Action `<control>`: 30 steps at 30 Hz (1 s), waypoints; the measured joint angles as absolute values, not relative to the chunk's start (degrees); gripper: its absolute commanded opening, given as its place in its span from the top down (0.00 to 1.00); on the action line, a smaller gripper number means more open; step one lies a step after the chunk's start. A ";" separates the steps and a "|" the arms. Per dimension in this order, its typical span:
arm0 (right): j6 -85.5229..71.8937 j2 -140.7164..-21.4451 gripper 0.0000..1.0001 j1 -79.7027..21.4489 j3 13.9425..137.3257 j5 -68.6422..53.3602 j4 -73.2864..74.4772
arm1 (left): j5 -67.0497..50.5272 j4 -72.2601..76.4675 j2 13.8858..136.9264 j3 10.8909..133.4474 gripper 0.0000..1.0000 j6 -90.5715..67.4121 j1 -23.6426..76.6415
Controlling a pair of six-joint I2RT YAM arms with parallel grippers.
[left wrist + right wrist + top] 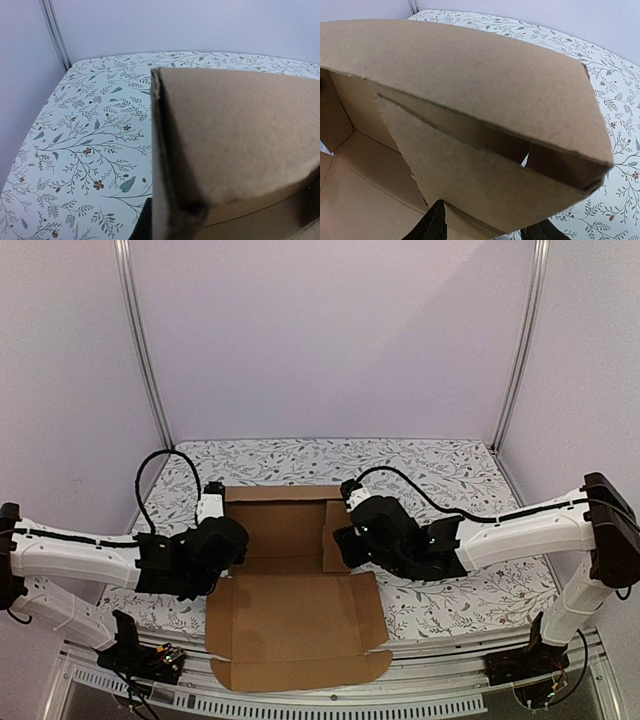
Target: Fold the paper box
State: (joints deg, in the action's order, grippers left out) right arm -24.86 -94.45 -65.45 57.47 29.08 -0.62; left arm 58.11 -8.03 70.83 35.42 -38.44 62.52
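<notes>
The paper box [290, 615] is a brown cardboard sheet partly raised, its back and side walls standing and its front lid flap lying flat toward the arms. My left gripper [222, 543] is shut on the box's left wall. In the left wrist view that wall's edge [160, 150] runs straight down into the jaws, and one black finger [142, 225] shows beside it. My right gripper [347, 538] is at the right wall. In the right wrist view its fingers [432, 226] stand apart on either side of the doubled right wall [470, 165], so the gripper [486, 231] is open.
The table [450, 470] has a white cloth printed with leaves and flowers. Pale walls and two metal posts [145, 350] close in the back corners. The box's lid flap reaches the table's near edge between the arm bases.
</notes>
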 measured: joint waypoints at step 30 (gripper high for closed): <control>-29.10 -102.61 0.73 -64.75 55.70 37.06 -16.93 | 59.44 -8.21 72.42 33.08 1.00 -44.40 65.12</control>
